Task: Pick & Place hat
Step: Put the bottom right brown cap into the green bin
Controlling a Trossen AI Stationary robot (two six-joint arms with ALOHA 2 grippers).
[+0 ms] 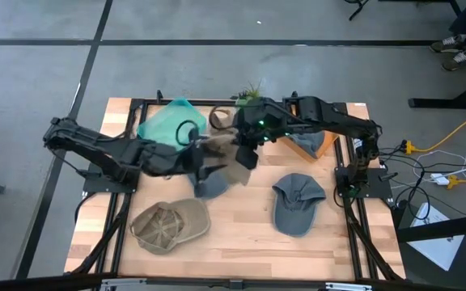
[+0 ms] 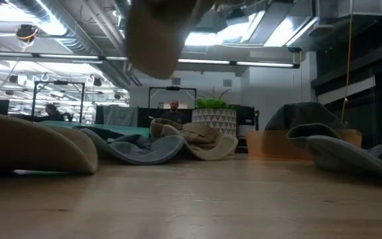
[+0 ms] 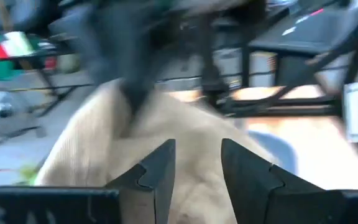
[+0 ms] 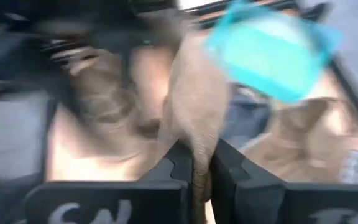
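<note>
Several hats are spread over the wooden table (image 1: 241,242) in the high view: a tan cap (image 1: 168,226) at the near left, a grey cap (image 1: 298,202) at the near right, and a grey-blue hat (image 1: 210,186) under the arms, with a teal bin (image 1: 164,125) at the far left. A tan hat (image 1: 243,153) is held above the middle of the table by the right gripper (image 1: 245,145), whose fingers are seen in the right wrist view to be clamped on a fold of the fabric (image 4: 194,124). The left gripper (image 1: 209,170) is reached in just beside it, and its fingers (image 3: 160,174) are seen parted in the left wrist view, with tan cloth (image 3: 104,155) close in front of them; whether that cloth is touched cannot be told. An orange tray (image 1: 318,144) at the far right and a potted plant (image 1: 249,90) at the far edge are partly covered by the right arm from above. From the low view, the lifted tan hat (image 2: 158,33) is shown hanging clear of the tabletop, which the overhead picture does not reveal, and the white pot (image 2: 212,121) is seen behind a heap of hats (image 2: 178,141).
</note>
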